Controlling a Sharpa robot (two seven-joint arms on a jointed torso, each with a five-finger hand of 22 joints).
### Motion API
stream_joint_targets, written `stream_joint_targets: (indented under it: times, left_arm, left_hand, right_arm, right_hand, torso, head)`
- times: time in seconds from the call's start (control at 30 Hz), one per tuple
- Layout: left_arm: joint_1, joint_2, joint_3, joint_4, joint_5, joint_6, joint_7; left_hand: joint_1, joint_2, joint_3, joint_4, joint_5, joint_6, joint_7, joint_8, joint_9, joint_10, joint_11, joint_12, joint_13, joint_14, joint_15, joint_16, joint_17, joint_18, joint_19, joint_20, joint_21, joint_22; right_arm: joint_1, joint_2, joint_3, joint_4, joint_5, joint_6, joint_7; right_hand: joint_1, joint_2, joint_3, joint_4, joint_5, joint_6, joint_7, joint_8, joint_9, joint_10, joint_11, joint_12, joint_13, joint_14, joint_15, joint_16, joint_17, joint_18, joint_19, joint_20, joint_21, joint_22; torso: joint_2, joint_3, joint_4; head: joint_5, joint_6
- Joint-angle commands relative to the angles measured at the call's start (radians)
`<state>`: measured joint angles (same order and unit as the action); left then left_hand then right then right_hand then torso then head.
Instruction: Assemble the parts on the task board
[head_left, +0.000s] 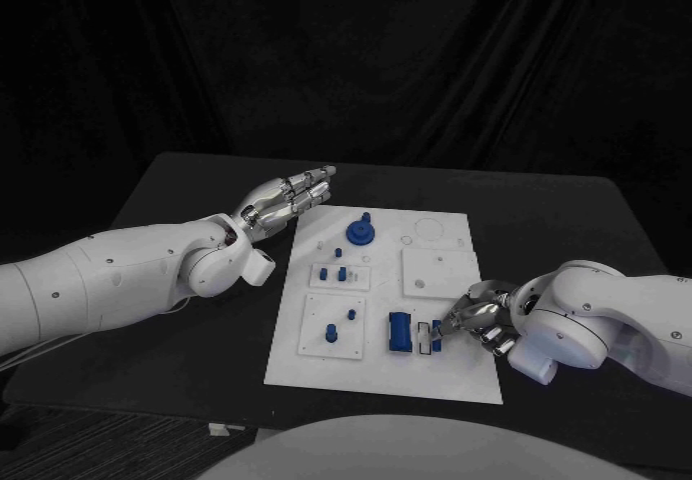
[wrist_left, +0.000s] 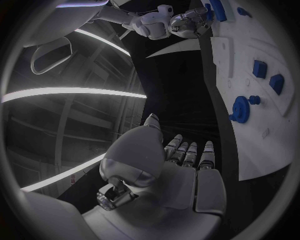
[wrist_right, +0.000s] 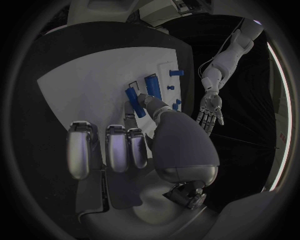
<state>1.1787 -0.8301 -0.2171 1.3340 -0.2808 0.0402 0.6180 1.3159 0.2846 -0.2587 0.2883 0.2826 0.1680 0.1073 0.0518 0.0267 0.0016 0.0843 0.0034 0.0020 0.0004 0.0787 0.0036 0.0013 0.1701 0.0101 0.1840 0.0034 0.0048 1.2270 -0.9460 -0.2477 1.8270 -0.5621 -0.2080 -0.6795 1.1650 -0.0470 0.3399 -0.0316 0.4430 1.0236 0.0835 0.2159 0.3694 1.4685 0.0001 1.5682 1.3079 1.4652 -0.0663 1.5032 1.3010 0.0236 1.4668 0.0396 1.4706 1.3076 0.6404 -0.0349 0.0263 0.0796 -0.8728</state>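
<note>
Lying on the black counter (head_left: 188, 190) with its long axis running from 12 to 6 o'clock, the white board (head_left: 433, 375) carries the blue parts. A round geared part (head_left: 359, 234) stands near the board's 12 o'clock end, its stub upright. Small pegs (head_left: 338, 271) stand upright in a raised plate at mid-board, and more pegs (head_left: 330, 334) stand in another plate toward 7 o'clock. A long blue block (head_left: 397, 331) sits near the 6 o'clock end, its long axis parallel to the board's.

At the board's 4 o'clock edge, the right hand (head_left: 480, 319) has its fingers curled in at a small part (head_left: 430, 336) just beside the block; the right wrist view shows a blue bar (wrist_right: 135, 101) at its fingertips, tilted, but I cannot tell whether it is truly gripped.

Off the board's 10 o'clock corner the left hand (head_left: 289, 196) hovers over bare counter, fingers straight and close together, holding nothing, pointing toward 2 o'clock. Counter lies free at the board's 9 o'clock side and beyond its 12 o'clock end.
</note>
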Motion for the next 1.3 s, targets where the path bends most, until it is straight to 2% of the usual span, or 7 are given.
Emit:
stream_joint_targets:
  times: [0.03,0.2,0.77,1.07,1.3]
  left_arm:
    - [-0.001,0.002,0.001,0.001,0.0,0.013,0.008]
    - [-0.001,0.003,0.001,0.0,0.0,0.014,0.007]
    - [-0.001,0.004,0.001,-0.001,0.0,0.019,0.001]
    - [-0.001,0.006,0.001,-0.001,0.0,0.021,-0.002]
    - [-0.001,0.007,0.001,-0.003,0.0,0.024,-0.005]
  left_hand:
    - [0.009,0.001,0.005,0.001,0.005,0.001,0.009,0.006,0.001,0.0,0.006,-0.003,-0.001,0.0,0.009,-0.004,-0.001,0.005,-0.002,0.008,0.004,0.001]
    - [0.009,0.001,0.006,0.0,0.005,0.001,0.009,0.005,0.001,0.0,0.006,-0.003,-0.001,0.0,0.01,-0.004,-0.001,0.005,-0.001,0.01,0.005,0.002]
    - [0.015,0.002,0.009,-0.001,0.012,0.0,0.011,0.006,0.001,0.0,0.008,-0.003,-0.001,0.0,0.014,-0.004,-0.001,0.007,0.001,0.017,0.006,0.003]
    - [0.015,0.002,0.009,-0.001,0.012,0.0,0.011,0.006,0.001,0.0,0.008,-0.003,-0.001,0.0,0.014,-0.004,-0.001,0.007,0.001,0.017,0.007,0.003]
    - [0.016,0.002,0.01,-0.001,0.015,0.001,0.011,0.006,0.001,0.001,0.009,-0.003,-0.001,0.0,0.015,-0.004,-0.001,0.007,0.001,0.019,0.007,0.003]
  right_arm:
    - [-0.004,0.003,0.0,-0.002,0.008,0.019,-0.028]
    - [-0.006,0.009,0.0,-0.006,0.008,0.026,-0.03]
    - [-0.007,0.029,0.0,-0.016,-0.033,0.041,-0.033]
    - [-0.007,0.036,0.0,-0.024,-0.073,0.061,-0.038]
    - [-0.007,0.041,0.0,-0.03,-0.088,0.074,-0.04]
  right_hand:
    - [-0.01,0.005,-0.021,0.002,-0.03,-0.001,-0.01,0.003,0.001,0.102,-0.005,0.003,0.263,0.062,-0.002,0.003,0.0,0.002,0.055,0.004,0.0,0.23]
    - [-0.008,0.013,-0.051,0.015,-0.094,0.002,-0.014,0.007,0.003,0.102,-0.008,0.003,0.263,0.062,-0.005,0.003,-0.001,0.002,0.054,0.002,-0.002,0.229]
    - [-0.004,0.014,-0.057,0.014,-0.102,0.003,-0.015,0.009,0.003,0.102,-0.009,0.003,0.263,0.061,-0.005,0.002,-0.004,0.003,0.052,0.001,-0.005,0.228]
    - [-0.018,0.014,-0.101,0.04,-0.186,-0.013,-0.009,0.004,0.002,0.102,-0.004,0.003,0.263,0.06,-0.002,0.002,-0.005,0.004,0.05,0.003,-0.01,0.226]
    - [-0.032,0.011,-0.128,0.059,-0.228,-0.023,-0.005,0.001,0.001,0.102,0.0,0.003,0.263,0.06,0.001,0.001,-0.008,0.006,0.047,0.005,-0.016,0.224]
  torso:
    - [0.0,0.0001,0.0003]
    - [0.0,0.0,0.0001]
    - [0.0,-0.0002,0.0005]
    - [0.0,-0.0004,0.0003]
    - [0.001,-0.0001,0.0004]
  head:
    - [0.001,0.0]
    - [0.001,0.0]
    - [0.001,0.0]
    - [0.002,0.0]
    - [0.003,0.0]
